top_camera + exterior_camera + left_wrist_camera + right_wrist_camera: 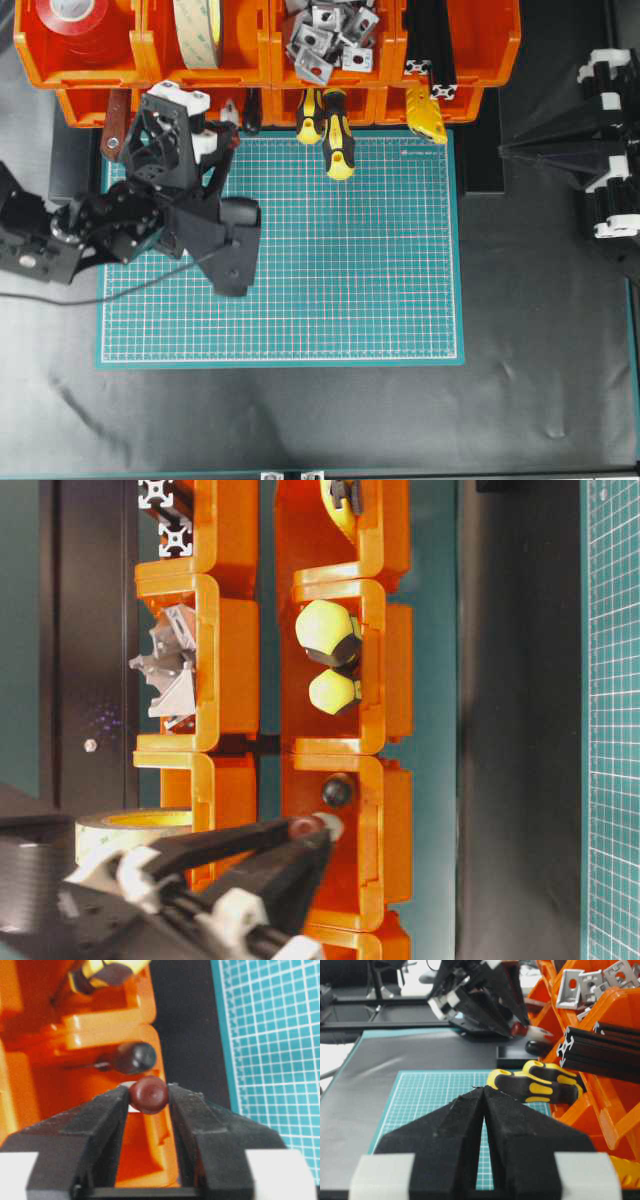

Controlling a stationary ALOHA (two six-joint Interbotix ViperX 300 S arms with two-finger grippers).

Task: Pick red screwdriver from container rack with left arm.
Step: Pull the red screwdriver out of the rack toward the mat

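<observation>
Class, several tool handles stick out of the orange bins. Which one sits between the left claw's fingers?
The red screwdriver, its dark red butt between the left claw fingers; the black-handled tool and yellow-and-black screwdrivers lie outside.

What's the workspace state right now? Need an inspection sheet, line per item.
Surface: green cutting mat on a dark table.
Job's things: red screwdriver butt between the left gripper fingers, in the orange container rack.
Clutter: yellow-and-black screwdrivers, red tape roll, metal brackets, black-capped tool.
Grippers: left closed on the screwdriver; right gripper shut, empty, parked at the side.
Cables: thin cable by the left arm.
Surroundings: black frame and pale floor beyond the table.
</observation>
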